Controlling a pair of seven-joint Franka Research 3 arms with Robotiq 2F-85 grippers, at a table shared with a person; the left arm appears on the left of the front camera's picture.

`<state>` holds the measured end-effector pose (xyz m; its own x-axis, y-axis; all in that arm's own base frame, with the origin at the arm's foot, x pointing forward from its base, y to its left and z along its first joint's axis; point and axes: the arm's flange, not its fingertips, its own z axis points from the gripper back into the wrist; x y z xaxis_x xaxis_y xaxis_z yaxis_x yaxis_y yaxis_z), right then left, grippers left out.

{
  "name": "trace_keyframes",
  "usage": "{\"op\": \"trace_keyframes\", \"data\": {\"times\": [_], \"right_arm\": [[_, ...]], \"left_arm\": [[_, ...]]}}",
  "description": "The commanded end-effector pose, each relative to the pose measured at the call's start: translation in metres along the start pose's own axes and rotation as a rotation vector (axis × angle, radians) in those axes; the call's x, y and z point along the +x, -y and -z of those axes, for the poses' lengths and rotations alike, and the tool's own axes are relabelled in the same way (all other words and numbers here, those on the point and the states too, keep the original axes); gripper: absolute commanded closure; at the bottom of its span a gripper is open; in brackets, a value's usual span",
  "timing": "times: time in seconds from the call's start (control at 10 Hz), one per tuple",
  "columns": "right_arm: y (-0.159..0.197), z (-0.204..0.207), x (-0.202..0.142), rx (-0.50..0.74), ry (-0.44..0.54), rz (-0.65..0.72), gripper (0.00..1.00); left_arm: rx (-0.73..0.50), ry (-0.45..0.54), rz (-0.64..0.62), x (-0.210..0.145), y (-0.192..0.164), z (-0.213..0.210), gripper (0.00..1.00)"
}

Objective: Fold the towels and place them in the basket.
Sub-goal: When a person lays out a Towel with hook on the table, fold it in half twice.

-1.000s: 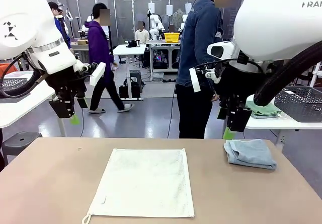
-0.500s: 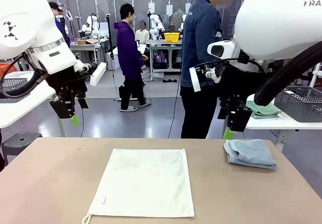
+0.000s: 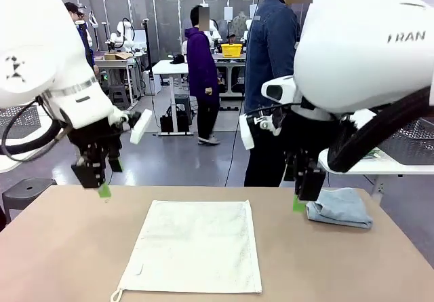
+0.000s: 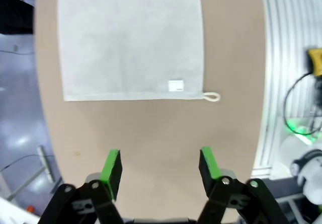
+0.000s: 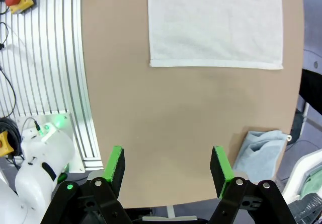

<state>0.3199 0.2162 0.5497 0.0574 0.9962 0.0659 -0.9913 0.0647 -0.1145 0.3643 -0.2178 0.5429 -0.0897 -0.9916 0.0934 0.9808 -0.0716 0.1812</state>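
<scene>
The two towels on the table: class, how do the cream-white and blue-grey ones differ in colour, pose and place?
Colour: the cream-white towel is pale cream, the blue-grey towel dull blue. Pose: the cream-white towel lies spread flat, the blue-grey towel is a rumpled bundle. Place: the cream-white towel lies at the middle of the table, the blue-grey towel toward its far right. Both rest on the table, unheld.

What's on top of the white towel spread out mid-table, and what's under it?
Nothing rests on the white towel; it lies flat on the brown table, with its sewn label and corner loop showing. The tabletop beneath it is covered, though no bulge shows.
</scene>
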Motion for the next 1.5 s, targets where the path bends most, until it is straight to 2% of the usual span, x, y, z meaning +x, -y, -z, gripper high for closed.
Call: {"op": "trace_keyframes", "data": {"times": [0.0,0.3,0.7,0.9,1.4], "right_arm": [[-0.015,0.030,0.011,0.007,0.029,0.062,0.15],[-0.025,0.090,0.029,0.063,0.043,0.080,0.15],[-0.021,0.150,0.039,0.054,0.025,0.056,0.15],[-0.019,0.163,0.038,0.055,0.023,0.044,0.15],[-0.018,0.161,0.037,0.067,0.027,0.055,0.15]], "left_arm": [[-0.013,0.003,-0.041,0.006,0.027,0.022,0.22],[-0.069,-0.028,-0.072,0.010,0.045,0.068,0.22],[-0.057,-0.042,-0.056,0.018,0.051,0.130,0.22],[-0.059,-0.032,-0.067,0.012,0.049,0.152,0.22],[-0.083,-0.031,-0.053,0.010,0.048,0.152,0.22]]}}
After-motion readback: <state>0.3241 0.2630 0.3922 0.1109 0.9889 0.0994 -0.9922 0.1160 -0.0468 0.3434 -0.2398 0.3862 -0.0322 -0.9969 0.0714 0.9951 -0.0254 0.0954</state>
